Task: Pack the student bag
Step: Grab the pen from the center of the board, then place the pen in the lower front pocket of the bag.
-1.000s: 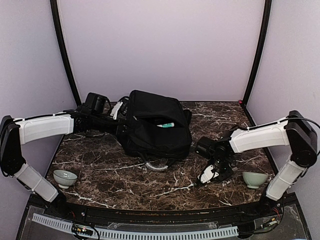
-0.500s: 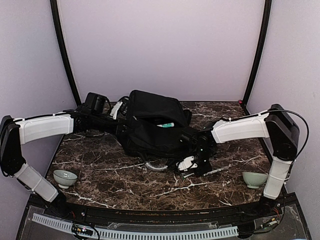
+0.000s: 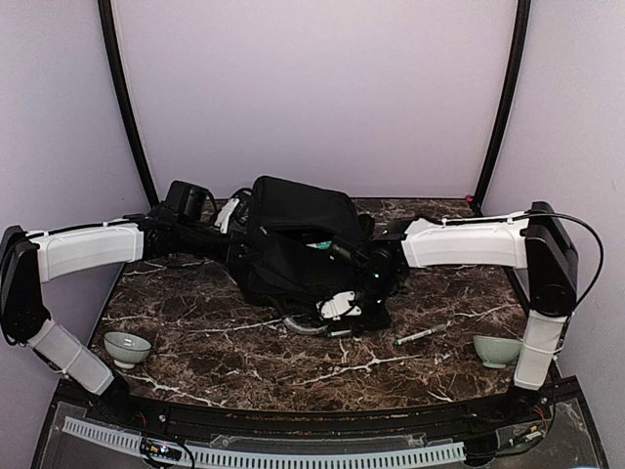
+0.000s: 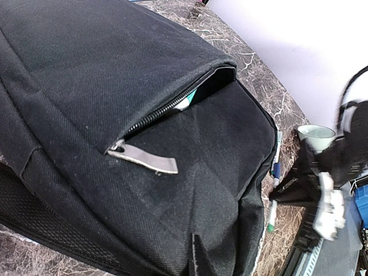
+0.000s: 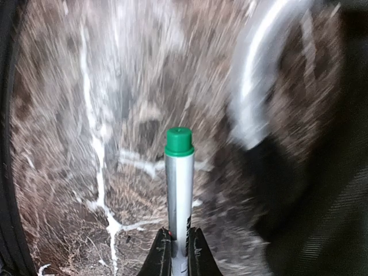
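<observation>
The student bag (image 3: 298, 249), a large black backpack, lies at the back middle of the table with a pocket open (image 4: 214, 85); a teal-and-white item (image 3: 318, 244) shows inside. Its grey handle loop (image 3: 305, 326) lies at the front. My left gripper (image 3: 232, 244) is at the bag's left side, shut on a pinch of its fabric (image 4: 198, 253); its fingertips show at the bottom of the left wrist view. My right gripper (image 3: 339, 309) is at the bag's front edge, shut on a silver marker with a green cap (image 5: 179, 172). The marker also shows in the left wrist view (image 4: 270, 214).
A pen (image 3: 422, 334) lies on the marble table (image 3: 244, 366) to the right of the right gripper. Pale green bowls sit at the front left (image 3: 127, 345) and front right (image 3: 496, 349). Purple walls enclose the table.
My right arm has swung left from the table's right side to the bag's front edge, carrying the marker. The pen on the table has come into view. The left arm has not moved.
</observation>
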### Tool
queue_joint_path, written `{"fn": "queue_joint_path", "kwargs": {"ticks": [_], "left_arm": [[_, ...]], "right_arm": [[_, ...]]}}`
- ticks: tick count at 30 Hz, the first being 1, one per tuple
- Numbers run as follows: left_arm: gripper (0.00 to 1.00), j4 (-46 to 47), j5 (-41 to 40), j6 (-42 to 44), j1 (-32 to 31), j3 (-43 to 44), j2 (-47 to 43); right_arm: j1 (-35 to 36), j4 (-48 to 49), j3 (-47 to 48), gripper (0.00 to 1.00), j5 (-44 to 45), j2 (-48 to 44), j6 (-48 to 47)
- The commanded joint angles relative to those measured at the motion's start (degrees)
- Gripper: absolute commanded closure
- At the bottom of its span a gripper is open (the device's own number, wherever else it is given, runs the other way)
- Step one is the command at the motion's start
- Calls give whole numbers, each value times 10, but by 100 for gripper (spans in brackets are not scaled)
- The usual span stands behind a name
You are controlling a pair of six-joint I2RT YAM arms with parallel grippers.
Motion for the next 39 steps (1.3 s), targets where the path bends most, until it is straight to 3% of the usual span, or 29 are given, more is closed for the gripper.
{"fn": "queue_joint_path", "kwargs": {"ticks": [1, 8, 23, 24, 27, 31, 39], "left_arm": [[100, 55, 24, 17, 6, 17, -23], [100, 52, 30, 18, 5, 19, -24], [100, 50, 40, 16, 6, 20, -25], [100, 50, 39, 17, 5, 20, -25], [100, 51, 40, 18, 5, 20, -26], [100, 51, 41, 16, 5, 20, -24], [100, 51, 43, 15, 5, 21, -24]], "right_arm": [[12, -43, 96, 94, -56, -42, -20], [6, 93, 164, 98, 41, -34, -10], [-56, 325, 253, 100, 243, 140, -5], [-60, 362, 255, 97, 288, 147, 2], [-68, 447, 237, 73, 332, 142, 13], [-61, 412, 201, 61, 260, 83, 51], [-55, 231, 110, 59, 45, -51, 103]]}}
